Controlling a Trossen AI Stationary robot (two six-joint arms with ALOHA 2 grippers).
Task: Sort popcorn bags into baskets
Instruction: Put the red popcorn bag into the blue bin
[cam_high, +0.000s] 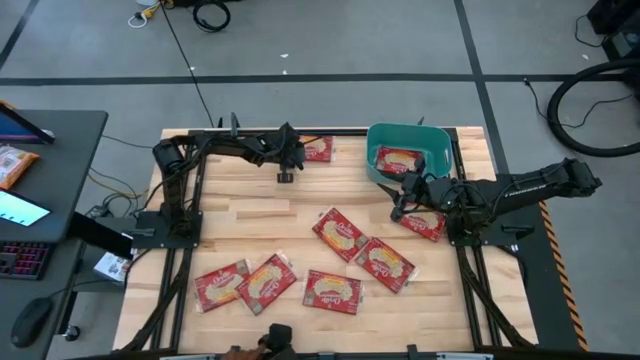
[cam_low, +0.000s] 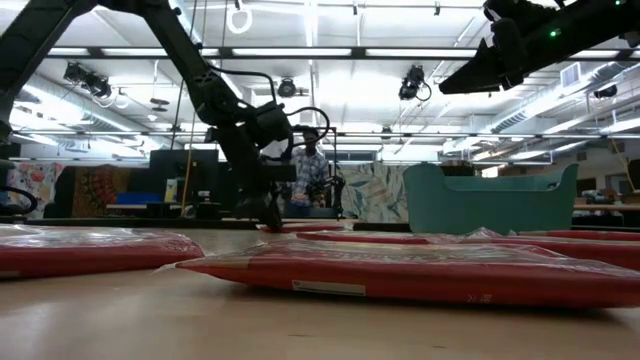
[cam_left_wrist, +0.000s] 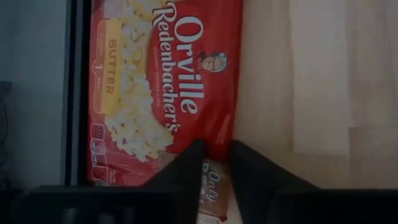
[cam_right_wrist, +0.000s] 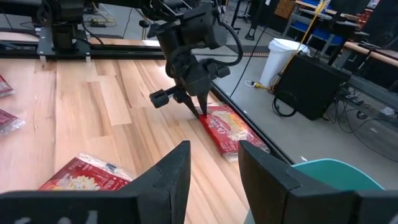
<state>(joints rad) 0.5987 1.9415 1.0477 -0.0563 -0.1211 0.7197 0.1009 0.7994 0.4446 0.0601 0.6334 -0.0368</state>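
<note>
Left wrist view has the flat red popcorn bag (cam_left_wrist: 165, 87) lying at the far edge of the pale wooden desk (cam_left_wrist: 311, 81), its near edge at the tips of the closing left gripper (cam_left_wrist: 214, 163) jaws. Farther right, the teal plastic bin (cam_high: 408, 152) holds one bag, and beside it the right gripper (cam_high: 399, 208) hangs with jaws parted, empty.
</note>
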